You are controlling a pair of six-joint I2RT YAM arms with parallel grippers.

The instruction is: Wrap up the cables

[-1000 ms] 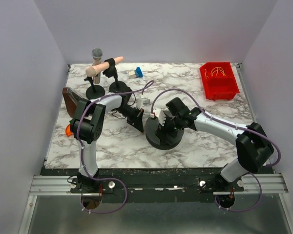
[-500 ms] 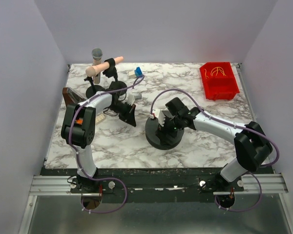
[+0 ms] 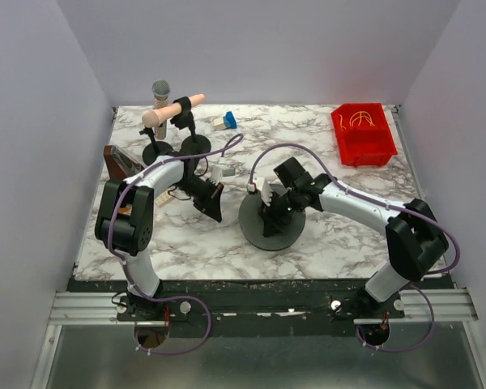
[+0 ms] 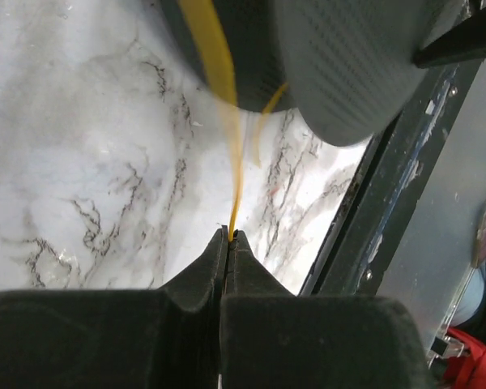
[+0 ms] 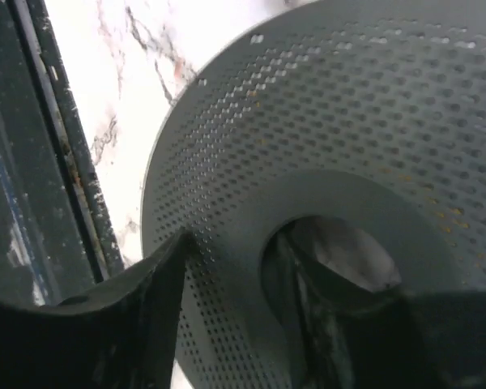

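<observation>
The left pincer (image 4: 229,237) is clenched on a thin yellow-orange cable (image 4: 225,113), pinched right at the fingertips. From there the cable runs straight ahead of the pincer, off the marble bench (image 4: 81,162), to the dark perforated reel (image 4: 348,73) just beyond. A second strand curves beside it under the reel's edge.

The right pincer (image 5: 235,247) is closing on the reel (image 5: 348,105) at its raised hub ring, with one finger on the perforated face and the other down in the centre hole. From above, the two pincers are near each other, with the left pincer (image 3: 213,207) beside the reel (image 3: 267,235) and the right pincer (image 3: 270,204) on top of it. Well beyond the right pincer, loose cables (image 3: 360,120) lie in a red bin (image 3: 371,147).
</observation>
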